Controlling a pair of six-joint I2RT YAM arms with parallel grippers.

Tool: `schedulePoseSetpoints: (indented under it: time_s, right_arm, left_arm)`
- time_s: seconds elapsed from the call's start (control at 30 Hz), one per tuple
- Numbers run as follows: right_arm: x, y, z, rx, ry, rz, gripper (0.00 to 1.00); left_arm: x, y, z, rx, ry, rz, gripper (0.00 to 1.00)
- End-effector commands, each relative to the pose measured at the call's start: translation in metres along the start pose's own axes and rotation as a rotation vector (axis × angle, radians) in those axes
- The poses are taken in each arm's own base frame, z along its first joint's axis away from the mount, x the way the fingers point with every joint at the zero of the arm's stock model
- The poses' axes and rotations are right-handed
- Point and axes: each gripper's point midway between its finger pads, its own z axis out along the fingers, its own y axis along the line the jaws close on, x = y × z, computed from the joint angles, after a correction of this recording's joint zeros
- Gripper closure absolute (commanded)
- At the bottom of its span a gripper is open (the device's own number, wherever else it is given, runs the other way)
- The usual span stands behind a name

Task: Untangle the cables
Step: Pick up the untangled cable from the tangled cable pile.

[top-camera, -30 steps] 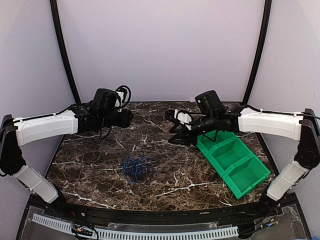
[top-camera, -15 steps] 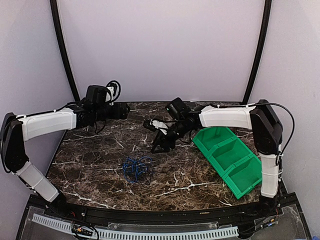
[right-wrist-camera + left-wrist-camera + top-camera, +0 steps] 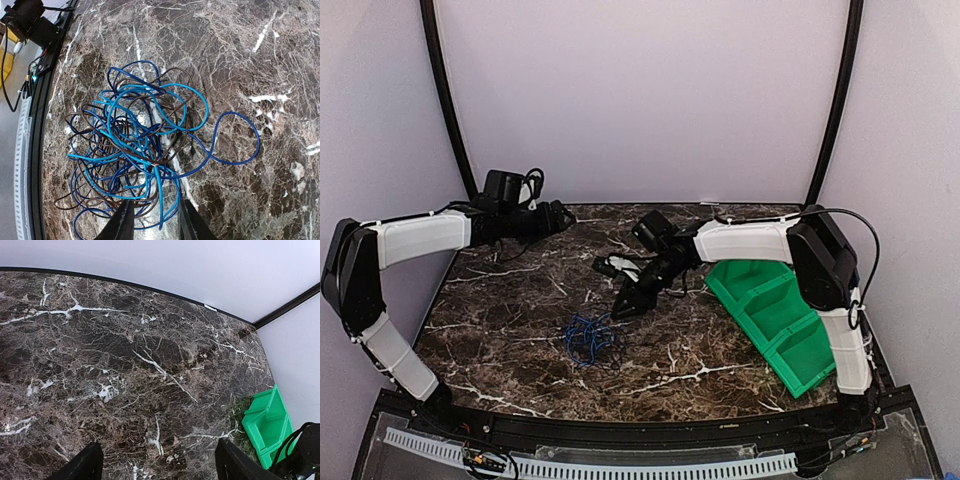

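Note:
The cables lie in one tangled heap on the marble table, left of the middle. Up close the cables are bright blue, dark blue and dark brown loops knotted together. My right gripper points down at the heap's right edge. In its wrist view the right gripper is open, its jaws a narrow gap apart, with a bright blue strand and other loops lying between them. My left gripper hovers at the back left, far from the heap. In its own view the left gripper is wide open over bare marble.
A green bin with three compartments sits on the right side of the table; its corner also shows as the green bin in the left wrist view. Black frame posts rise at both back corners. The table's front edge lies near the heap.
My right arm has swung left and down from beside the bin to the tangle, and its jaws have narrowed. My left arm has pulled back toward the rear left and opened wide.

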Motion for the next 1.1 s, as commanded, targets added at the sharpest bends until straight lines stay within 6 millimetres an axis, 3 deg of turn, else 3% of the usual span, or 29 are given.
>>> schedulePoseSetpoints:
  time_s: [0.0, 0.2, 0.33, 0.37, 0.5, 0.57, 0.63, 0.67, 0.73, 0.77, 0.8, 0.83, 0.9, 1.07]
  right_arm:
    - [-0.011, 0.003, -0.001, -0.001, -0.015, -0.006, 0.69]
    - [-0.001, 0.003, 0.006, -0.027, 0.006, 0.016, 0.81]
    - [-0.004, 0.005, 0.007, -0.052, 0.012, 0.02, 0.95]
    - [-0.006, 0.007, 0.005, -0.055, 0.009, 0.015, 1.0]
    - [-0.027, 0.02, -0.017, -0.047, -0.023, -0.019, 1.0]
    - [-0.041, 0.031, -0.035, -0.035, -0.056, -0.05, 1.0]
    - [-0.054, 0.045, -0.054, -0.022, -0.09, -0.084, 1.0]
    - [-0.058, 0.051, -0.062, -0.019, -0.104, -0.099, 1.0]
    - [-0.066, 0.061, -0.076, -0.01, -0.13, -0.127, 1.0]
    - [-0.07, 0.066, -0.082, -0.007, -0.141, -0.137, 1.0]
    - [-0.072, 0.069, -0.086, -0.008, -0.149, -0.141, 1.0]
    - [-0.073, 0.072, -0.089, -0.01, -0.154, -0.143, 1.0]
    - [-0.076, 0.075, -0.093, -0.011, -0.162, -0.149, 1.0]
    - [-0.08, 0.077, -0.099, 0.003, -0.173, -0.161, 1.0]
  left_arm:
    - [-0.008, -0.012, -0.011, 0.036, -0.028, 0.005, 0.2]
    - [-0.01, -0.015, -0.012, 0.047, -0.028, 0.021, 0.21]
    - [-0.016, -0.022, -0.015, 0.069, -0.042, 0.062, 0.21]
    - [-0.02, -0.024, -0.02, 0.07, -0.058, 0.082, 0.21]
    - [-0.027, -0.047, -0.036, 0.053, -0.13, 0.286, 0.19]
    - [-0.006, -0.065, -0.039, 0.015, -0.108, 0.464, 0.17]
    - [0.03, -0.093, -0.045, 0.028, -0.091, 0.566, 0.16]
    - [0.032, -0.099, -0.054, 0.036, -0.112, 0.571, 0.16]
    - [0.067, -0.098, -0.06, 0.075, -0.076, 0.55, 0.16]
    - [0.072, -0.111, -0.066, 0.128, -0.107, 0.527, 0.16]
    - [0.084, -0.107, -0.074, 0.148, -0.108, 0.522, 0.16]
    - [0.089, -0.119, -0.081, 0.199, -0.134, 0.517, 0.16]
    - [0.102, -0.122, -0.096, 0.256, -0.156, 0.518, 0.16]
    - [0.118, -0.111, -0.116, 0.289, -0.182, 0.516, 0.17]
